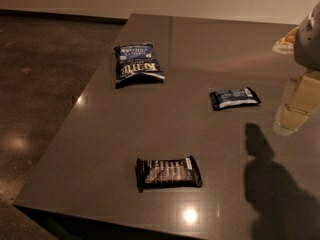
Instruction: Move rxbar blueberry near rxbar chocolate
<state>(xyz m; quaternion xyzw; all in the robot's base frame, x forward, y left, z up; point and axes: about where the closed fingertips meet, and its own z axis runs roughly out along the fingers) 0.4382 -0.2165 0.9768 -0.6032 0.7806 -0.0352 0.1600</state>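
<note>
1. Pincer (289, 120) – at the far right edge of the view, hanging above the table (100, 134) and holding nothing. It is spread wide.
2. rxbar blueberry (235, 98) – lies flat on the table, near the pincer, to its left in the view and a little farther back. Pale label panel faces up. Apart from the pincer, not touching it.
3. rxbar chocolate (169, 172) – flat on the table, down and to the left of the pincer, close to the table's front edge. White text rows face up, with the white patch at the end nearer the pincer.
4. The two bars lie well apart; bare table between them.
5. Blue chip bag (137, 64) – farthest from the pincer, well off to its left and farther back, near the table's left edge.
6. Dark shadow (265, 179) falls on the table just below the pincer.
</note>
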